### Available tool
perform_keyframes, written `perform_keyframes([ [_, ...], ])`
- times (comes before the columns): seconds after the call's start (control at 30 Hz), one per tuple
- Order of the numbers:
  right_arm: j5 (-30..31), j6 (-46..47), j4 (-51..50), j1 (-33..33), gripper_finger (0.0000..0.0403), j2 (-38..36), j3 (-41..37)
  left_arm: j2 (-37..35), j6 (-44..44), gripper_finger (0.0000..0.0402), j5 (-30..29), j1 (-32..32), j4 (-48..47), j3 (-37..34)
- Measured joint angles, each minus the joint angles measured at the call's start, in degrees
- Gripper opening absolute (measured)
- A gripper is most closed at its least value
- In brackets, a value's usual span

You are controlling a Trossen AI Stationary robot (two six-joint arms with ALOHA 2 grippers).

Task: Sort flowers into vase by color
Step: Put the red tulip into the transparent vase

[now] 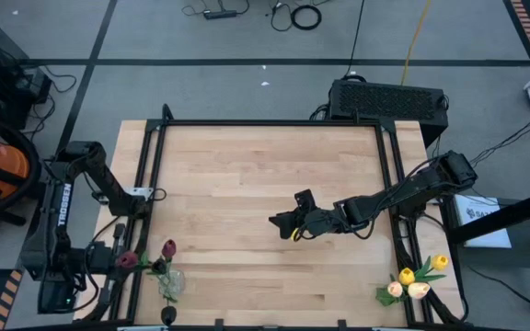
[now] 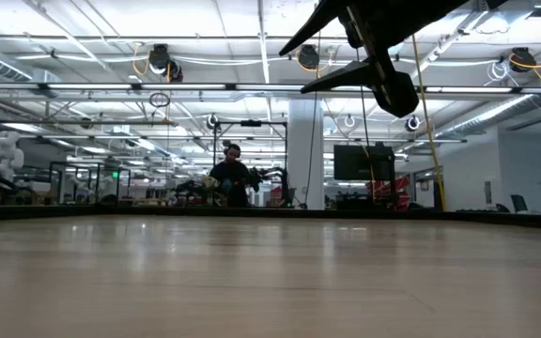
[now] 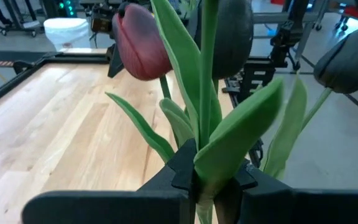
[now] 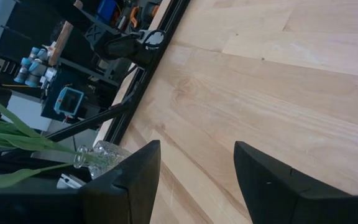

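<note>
My left gripper (image 1: 122,261) hangs at the table's near left corner, shut on a dark red tulip (image 1: 129,260). Right beside it a clear glass vase (image 1: 171,285) stands on the table with another dark red tulip (image 1: 168,248) in it. A bunch of yellow and pale peach tulips (image 1: 417,280) is at the near right corner. Over the middle of the table my right gripper (image 1: 285,223) is raised and open, with nothing between its fingers (image 4: 135,180). From there the vase (image 4: 98,155) and its green stems show. My left gripper pinches the tulip's green stem and leaves (image 3: 205,163) between its two fingers. The fingers come about level from the table's left side and lie across the stem. The stem rises upright past them, with dark red heads (image 3: 140,43) above. The flower is clear of the table.
A black metal frame (image 1: 155,175) runs around the wooden table top. A black box (image 1: 389,99) sits behind the far right corner. Bare wood lies between the two grippers. A person (image 2: 228,178) shows far off in the room.
</note>
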Motion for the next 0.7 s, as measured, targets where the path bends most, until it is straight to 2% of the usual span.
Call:
perform_keyframes([
  [0.3, -0.1, -1.2, 0.0, 0.6, 0.0196, 0.0, 0.0, 4.9, 0.0, 0.0038, 1.6, 1.1, 0.5, 0.0],
  [0.7, -0.1, -1.6, 0.0, 1.0, 0.0196, 0.0, 0.0, 6.0, -0.3, 0.0038, 1.6, 1.8, 1.3, 0.0],
])
